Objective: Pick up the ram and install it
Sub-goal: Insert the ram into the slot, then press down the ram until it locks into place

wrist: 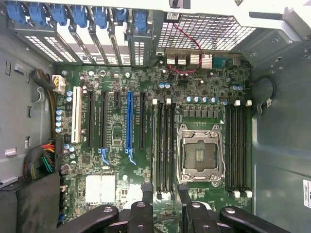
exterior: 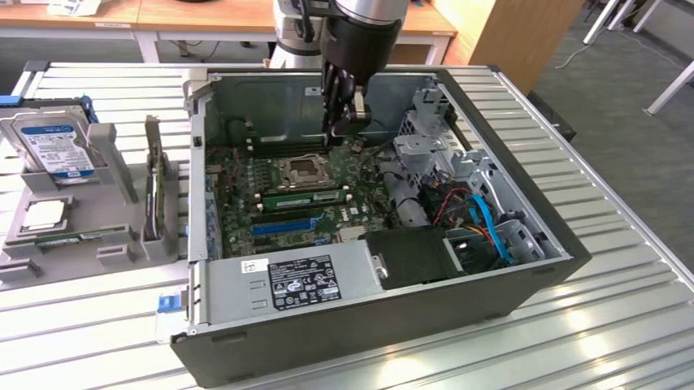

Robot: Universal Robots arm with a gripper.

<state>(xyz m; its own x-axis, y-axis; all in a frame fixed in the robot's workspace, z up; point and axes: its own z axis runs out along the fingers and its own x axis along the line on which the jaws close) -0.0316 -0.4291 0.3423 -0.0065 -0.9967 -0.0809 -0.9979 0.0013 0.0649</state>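
**Site.** Ribbed sheet-metal desk (exterior: 607, 268), with a black open-sided computer case (exterior: 379, 333) at its middle. A grey moulded parts holder (exterior: 119, 244) sits toward the desk edge on the exterior view's left.

**Exterior view.**
- The gripper (exterior: 347, 128) hangs inside the case, above the green motherboard (exterior: 358, 213).
- One ram (exterior: 307, 196), a long narrow green circuit-board stick with a white sticker, stands on edge in a slot. The slot is just beside the square silver processor socket (exterior: 301, 171).
- What appears to be a second green stick (exterior: 60, 238) lies in the holder, near the blue-labelled silver hard drive (exterior: 54, 146).
- Room is open overhead only. It is hemmed in by the case walls, the grey metal drive cage (exterior: 428, 146) on the exterior view's right, and the silver power supply box (exterior: 292, 280) toward the near desk edge.

**Wrist view.**
- The fingers (wrist: 146, 191) stand wide apart and hold nothing.
- The black memory slots (wrist: 164, 145) lie in line with the gap, well below.
- Seen edge-on, the ram cannot be told from the slots here, nor whether the white end latches are closed.

**Hazards, as judged.**
- A descent slightly off line would put a finger on the processor socket, which is touching-close to the slot bank.
- A sideways swing risks striking the drive cage.
- A ram left unlatched could sit tilted.
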